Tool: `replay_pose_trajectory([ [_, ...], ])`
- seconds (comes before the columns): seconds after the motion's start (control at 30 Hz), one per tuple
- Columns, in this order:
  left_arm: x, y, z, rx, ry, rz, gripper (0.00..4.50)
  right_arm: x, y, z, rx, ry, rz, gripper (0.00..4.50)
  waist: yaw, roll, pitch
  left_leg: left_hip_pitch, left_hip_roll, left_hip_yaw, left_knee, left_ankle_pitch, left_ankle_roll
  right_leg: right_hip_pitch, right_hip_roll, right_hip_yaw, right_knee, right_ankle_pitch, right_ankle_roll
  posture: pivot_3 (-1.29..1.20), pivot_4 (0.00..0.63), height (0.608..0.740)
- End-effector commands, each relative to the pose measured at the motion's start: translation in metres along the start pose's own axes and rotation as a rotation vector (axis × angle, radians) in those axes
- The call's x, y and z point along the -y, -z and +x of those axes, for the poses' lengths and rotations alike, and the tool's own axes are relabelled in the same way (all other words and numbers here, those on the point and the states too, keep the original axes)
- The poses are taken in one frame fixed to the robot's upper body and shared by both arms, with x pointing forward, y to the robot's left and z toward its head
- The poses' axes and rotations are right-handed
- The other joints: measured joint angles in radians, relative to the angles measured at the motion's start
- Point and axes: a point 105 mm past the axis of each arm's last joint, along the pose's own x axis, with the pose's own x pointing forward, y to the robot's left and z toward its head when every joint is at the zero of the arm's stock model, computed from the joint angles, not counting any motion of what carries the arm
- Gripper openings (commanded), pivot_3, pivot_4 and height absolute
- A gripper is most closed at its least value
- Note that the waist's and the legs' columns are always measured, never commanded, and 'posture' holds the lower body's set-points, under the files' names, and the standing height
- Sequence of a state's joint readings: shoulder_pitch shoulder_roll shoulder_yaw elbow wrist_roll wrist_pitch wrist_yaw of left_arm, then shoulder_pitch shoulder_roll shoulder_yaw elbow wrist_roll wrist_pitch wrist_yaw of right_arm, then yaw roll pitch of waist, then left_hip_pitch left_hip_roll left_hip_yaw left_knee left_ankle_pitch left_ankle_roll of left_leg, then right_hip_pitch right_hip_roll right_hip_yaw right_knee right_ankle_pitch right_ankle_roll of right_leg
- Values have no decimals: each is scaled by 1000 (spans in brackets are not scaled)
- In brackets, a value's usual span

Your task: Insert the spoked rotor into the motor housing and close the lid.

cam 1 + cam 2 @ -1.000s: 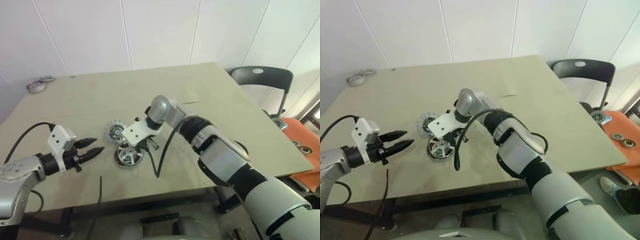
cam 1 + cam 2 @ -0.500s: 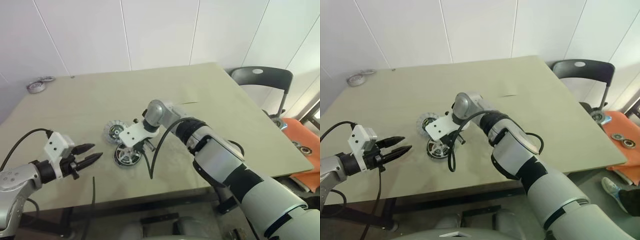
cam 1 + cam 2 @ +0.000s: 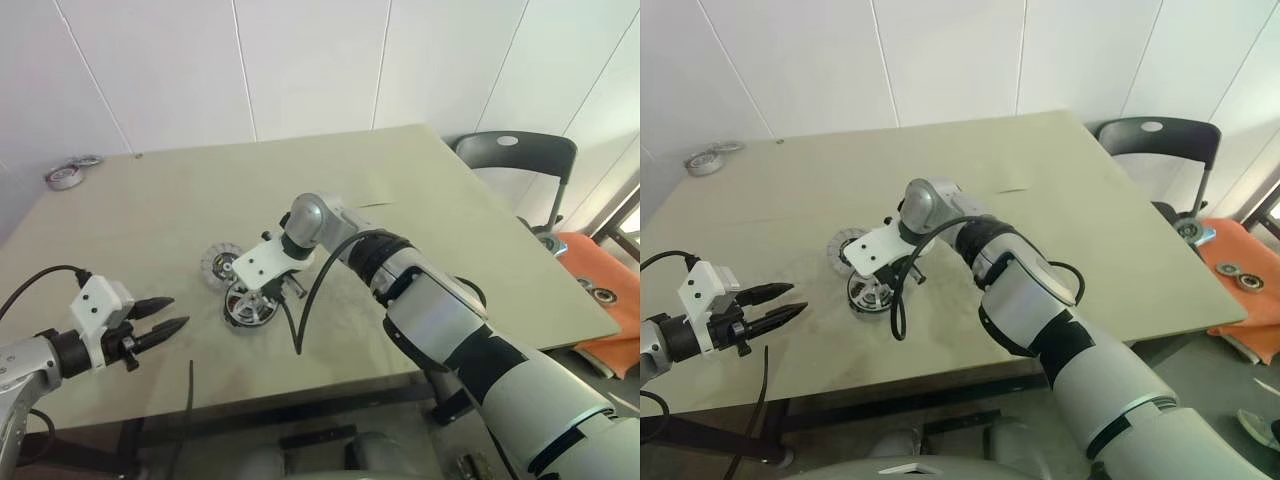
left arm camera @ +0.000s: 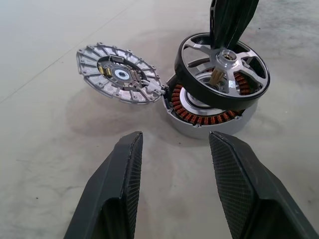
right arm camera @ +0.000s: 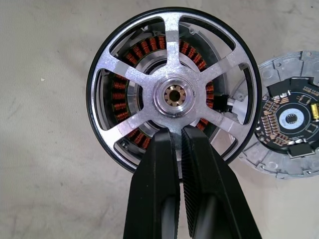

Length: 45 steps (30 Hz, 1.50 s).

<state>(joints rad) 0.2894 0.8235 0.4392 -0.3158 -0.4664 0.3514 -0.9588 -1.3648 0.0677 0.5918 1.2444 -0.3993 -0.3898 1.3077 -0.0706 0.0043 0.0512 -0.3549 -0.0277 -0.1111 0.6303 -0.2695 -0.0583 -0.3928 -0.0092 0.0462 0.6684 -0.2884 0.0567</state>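
Copper windings show through the flat round silver spoked rotor (image 5: pixel 174 94), which the right gripper (image 5: pixel 178 137) pinches by one spoke next to the hub, its two black fingers closed tight on it. The rotor, with its six spokes and dark rim, hangs tilted just above the round squat motor housing (image 4: pixel 209 119) (its ring of orange-brown coils around a silver centre stays partly visible under the raised side), so it is not yet seated. The housing sits on the pale olive worktop (image 3: pixel 420 200), toward the near edge and a little left of the middle. Just beside it, on the side toward the worktop's left edge, lies a grey round toothed disc (image 4: pixel 118 73) with a small circuit board at its centre, flat on the surface and almost touching the housing.

Near the left end of the near edge, the left gripper (image 3: pixel 160 315) hovers well apart from the parts, its fingers spread and empty, pointing toward them. At the far left corner rests a small silver ring-shaped part (image 3: pixel 64 176).
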Motion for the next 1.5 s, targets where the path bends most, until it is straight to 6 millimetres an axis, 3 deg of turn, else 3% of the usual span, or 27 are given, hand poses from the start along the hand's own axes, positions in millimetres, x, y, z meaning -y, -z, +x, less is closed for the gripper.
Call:
replay_pose_trajectory([
  [0.03, -8, -9, -5, 28, -37, 36, 2263, 9, -9, -12, -2, 8, -57, 10, 0, 0, 0, 0, 0, 0, 0, 0, 0, 0, 0, 0, 0, 0, 0, 0, 0, 740],
  [0.33, -7, -9, -2, 42, -39, 27, 2263, 2, -5, -13, -7, -29, -70, 10, 0, 0, 0, 0, 0, 0, 0, 0, 0, 0, 0, 0, 0, 0, 0, 0, 0, 740],
  [0.87, -2, -9, -1, 52, -40, 14, 2263, 12, -20, -4, 32, 25, -58, 10, 0, 0, 0, 0, 0, 0, 0, 0, 0, 0, 0, 0, 0, 0, 0, 0, 0, 740],
  [1.3, 0, -9, 0, 52, -32, 10, 2263, 9, -2, 0, -34, 49, -13, 10, 0, 0, 0, 0, 0, 0, 0, 0, 0, 0, 0, 0, 0, 0, 0, 0, 0, 740],
  [1.5, -1, -9, 1, 52, -32, 8, 2263, 1, -3, 2, -18, -7, -32, 10, 0, 0, 0, 0, 0, 0, 0, 0, 0, 0, 0, 0, 0, 0, 0, 0, 0, 740],
])
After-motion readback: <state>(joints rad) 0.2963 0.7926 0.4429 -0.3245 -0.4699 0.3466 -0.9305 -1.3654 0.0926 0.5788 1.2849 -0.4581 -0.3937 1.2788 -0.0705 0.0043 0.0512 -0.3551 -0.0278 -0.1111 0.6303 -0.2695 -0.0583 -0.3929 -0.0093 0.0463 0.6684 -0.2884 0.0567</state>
